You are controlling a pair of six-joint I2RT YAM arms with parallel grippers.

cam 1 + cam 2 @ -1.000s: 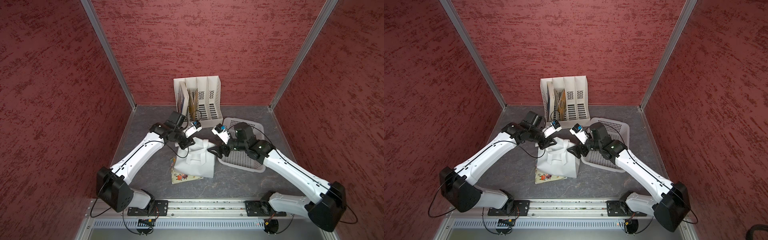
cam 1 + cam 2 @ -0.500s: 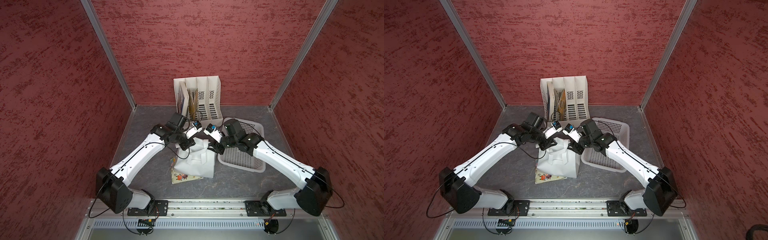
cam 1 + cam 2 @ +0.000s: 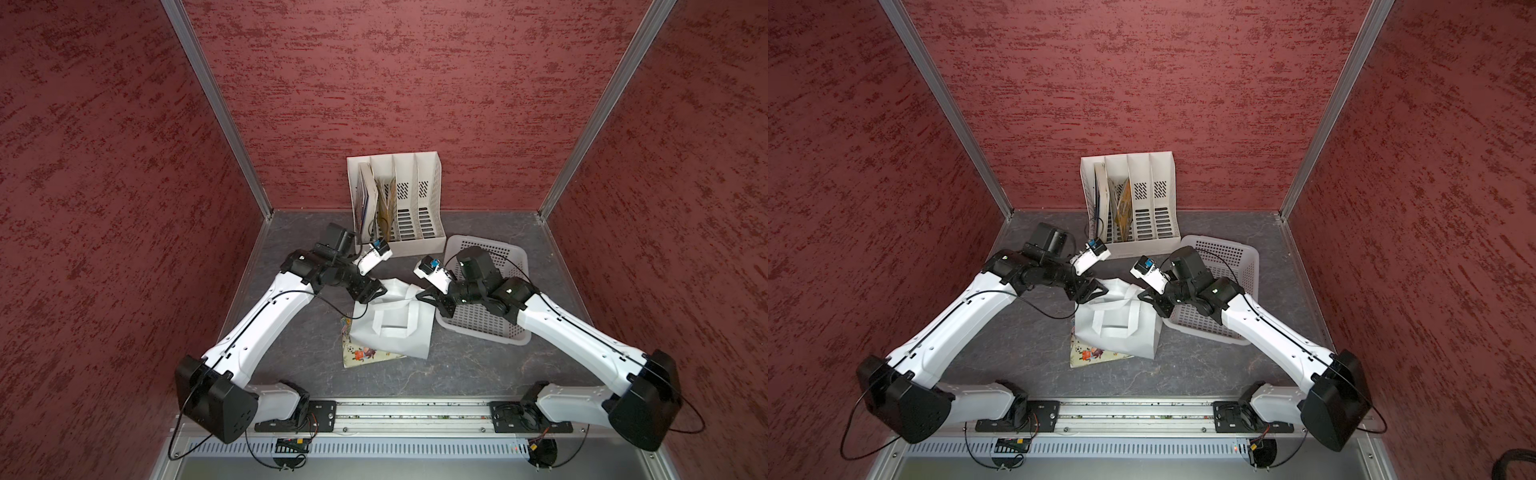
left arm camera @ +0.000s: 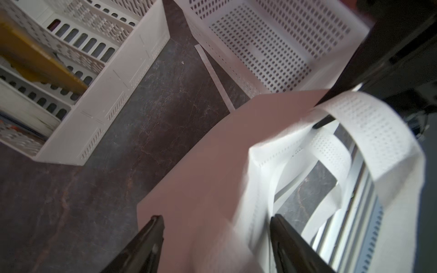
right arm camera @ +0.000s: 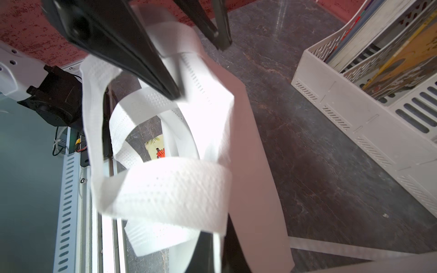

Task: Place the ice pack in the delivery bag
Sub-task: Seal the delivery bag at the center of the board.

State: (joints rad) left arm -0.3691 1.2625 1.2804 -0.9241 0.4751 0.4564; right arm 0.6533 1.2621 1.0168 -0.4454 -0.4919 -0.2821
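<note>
one white delivery bag (image 3: 395, 328) sits slumped in the middle of the table (image 3: 457, 365), its loop straps flopped over its front and its mouth turned toward the far wall. at the mouth's right corner the right gripper (image 3: 424, 293) has its fingers pressed together on the white rim fabric, a pinch the right wrist view shows close up. at the left corner the left gripper (image 3: 376, 291) stands spread. in the left wrist view the bag's edge lies between its fingers (image 4: 155, 227), and they grip nothing. no ice pack shows for certain. a flat printed packet (image 3: 365, 355) pokes out from under the bag's near edge and may be it, but i cannot tell. the step in hand looks like getting the mouth open and held, and the pack is not yet inside. the next move likely calls for the right pinch to hold the limp rim up while the free left gripper goes for the pack. a perforated basket (image 3: 511, 253) lies just right of the bag, and a file rack (image 3: 415, 249) stands behind it.
</note>
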